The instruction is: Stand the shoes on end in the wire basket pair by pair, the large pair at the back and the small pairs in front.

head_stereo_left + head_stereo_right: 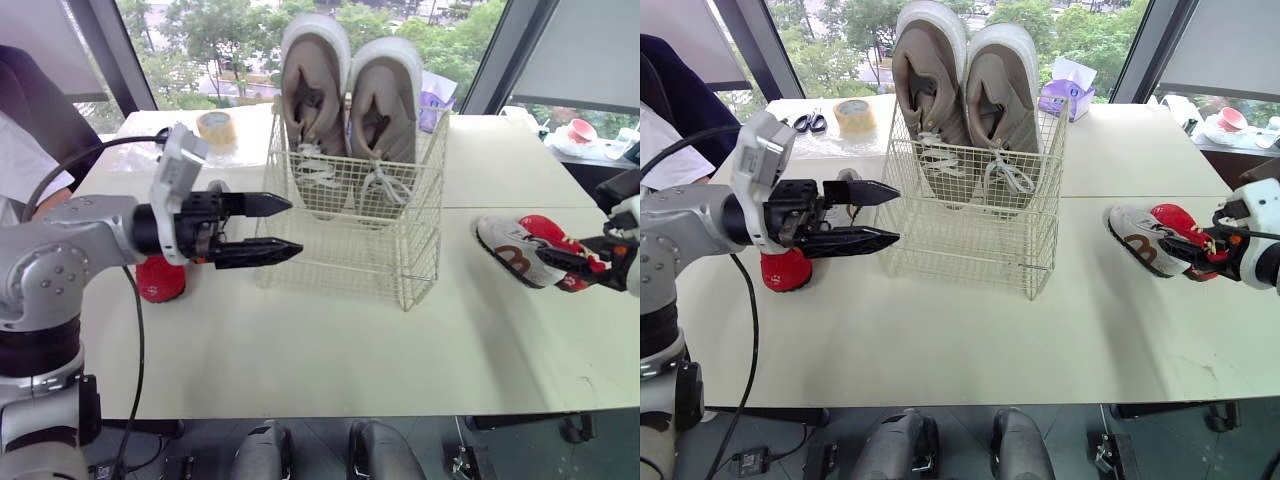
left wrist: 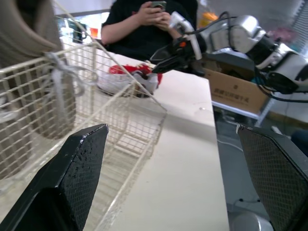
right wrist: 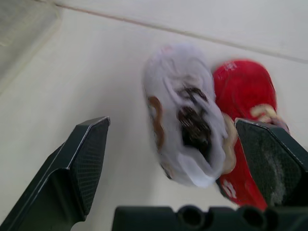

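Right wrist view gives you the best look at what to grab: a white shoe (image 3: 185,130) and a red shoe (image 3: 243,91), both small, lie side by side and touching on the table (image 1: 330,360), well right of the basket (image 1: 340,255). Expect them to be light, with soft uppers that give under pressure and firmer rubber soles. Take hold low on the outer sides, near the soles, where the pads should find something stiff. A squeeze on the uppers alone would likely just fold them. Gripped together, the two may slide against each other, so close slowly.

Your right gripper (image 3: 172,122) is spread wide. One finger stands clear on the white shoe's outer side and the other sits at the red shoe's far edge, so both shoes lie in the gap. It has nothing clamped. You cannot tell from these views whether a pad already touches the red shoe.

Your left gripper (image 1: 295,227) is also parted and empty. It hangs just beside the basket's left wall with its tips pointing at the wire, apart from it. A red thing (image 1: 160,280) sits on the table by that arm, partly hidden, so you cannot say what it is.

The large pair (image 1: 350,100) already stands on end at the back of the basket. The front space is free for the small pair.
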